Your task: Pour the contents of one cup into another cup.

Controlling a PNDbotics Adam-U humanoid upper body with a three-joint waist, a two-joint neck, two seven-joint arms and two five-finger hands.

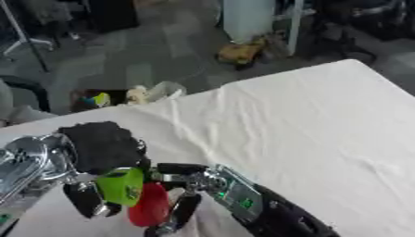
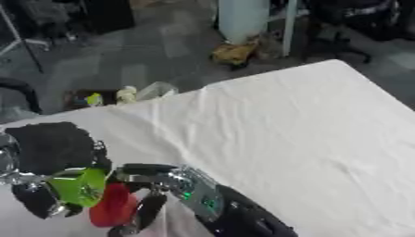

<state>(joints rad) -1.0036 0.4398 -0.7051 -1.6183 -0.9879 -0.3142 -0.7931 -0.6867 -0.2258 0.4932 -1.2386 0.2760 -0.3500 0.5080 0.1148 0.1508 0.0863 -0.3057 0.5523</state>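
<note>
Down at the near left corner of the white cloth-covered table (image 1: 308, 120), the robot's two hands meet. The left hand (image 1: 101, 148), black with silver joints, has its fingers curled around a lime-green plastic cup (image 1: 122, 186), which is tipped over toward the right. Just beside and below it, touching its rim, sits a red plastic cup (image 1: 152, 206), gripped by the right hand (image 1: 185, 203), whose dark fingers wrap around its side. Both cups are held up over the cloth near the table's near edge. What is inside either cup cannot be made out.
</note>
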